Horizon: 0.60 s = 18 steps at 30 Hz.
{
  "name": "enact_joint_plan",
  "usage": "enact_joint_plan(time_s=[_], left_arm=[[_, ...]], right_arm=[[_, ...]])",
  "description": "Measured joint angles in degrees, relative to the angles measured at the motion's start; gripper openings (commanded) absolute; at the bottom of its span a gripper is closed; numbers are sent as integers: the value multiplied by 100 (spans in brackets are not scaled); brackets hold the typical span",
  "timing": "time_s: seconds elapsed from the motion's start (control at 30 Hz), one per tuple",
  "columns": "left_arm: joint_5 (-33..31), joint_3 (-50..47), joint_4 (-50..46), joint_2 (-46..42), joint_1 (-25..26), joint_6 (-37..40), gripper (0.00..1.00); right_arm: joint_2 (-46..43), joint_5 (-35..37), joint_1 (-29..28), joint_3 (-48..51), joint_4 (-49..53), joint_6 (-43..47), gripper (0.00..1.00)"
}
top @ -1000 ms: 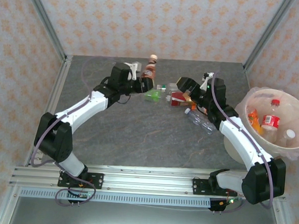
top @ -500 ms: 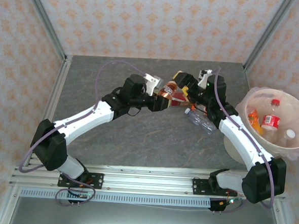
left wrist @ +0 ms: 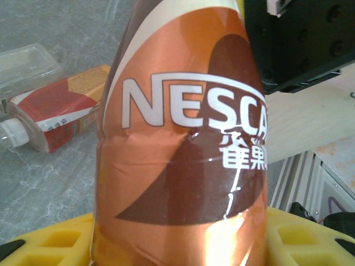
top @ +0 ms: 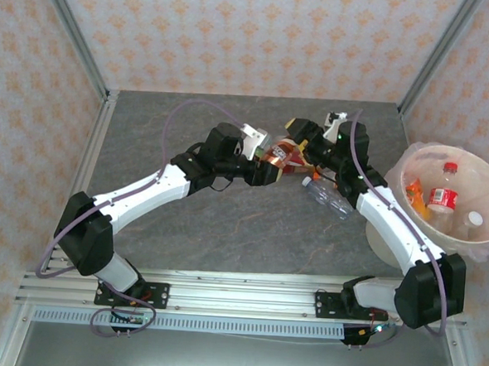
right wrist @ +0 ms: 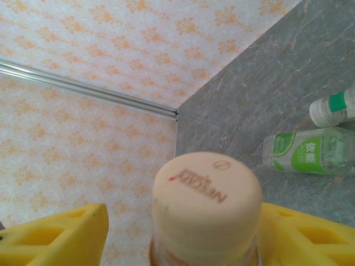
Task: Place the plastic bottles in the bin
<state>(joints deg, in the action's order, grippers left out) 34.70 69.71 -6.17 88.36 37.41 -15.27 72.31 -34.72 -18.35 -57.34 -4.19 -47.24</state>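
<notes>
One likely light, crushable coffee bottle [left wrist: 183,138]: left gripper [left wrist: 177,246] clamps its slick body; right gripper [right wrist: 183,235] straddles the stiffer cap [right wrist: 206,194], unclosed.

Grey marbled table [top: 250,233] with a clear bottle [top: 327,196], a red-labelled bottle [left wrist: 50,119] and a green-labelled bottle [right wrist: 310,152] on it.

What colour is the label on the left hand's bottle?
Label: orange and brown, white lettering; left wrist view.

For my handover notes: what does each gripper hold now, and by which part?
Left gripper grips the brown coffee bottle by its labelled body. Right gripper straddles its cap, not yet clamped.
</notes>
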Motion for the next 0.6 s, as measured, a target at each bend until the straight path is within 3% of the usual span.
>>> enact_joint_plan(time_s=[0.4,0.53,0.6], left_arm=[[229,0,39,13,-2,-4,52],[236,0,48,20,0,-9,62],[243,13,44,35,0,-35,73]], right_arm=[[33,85,2,0,74,273,31],[31,98,2,0,74,313,27],[28,105,0,0,74,334,26]])
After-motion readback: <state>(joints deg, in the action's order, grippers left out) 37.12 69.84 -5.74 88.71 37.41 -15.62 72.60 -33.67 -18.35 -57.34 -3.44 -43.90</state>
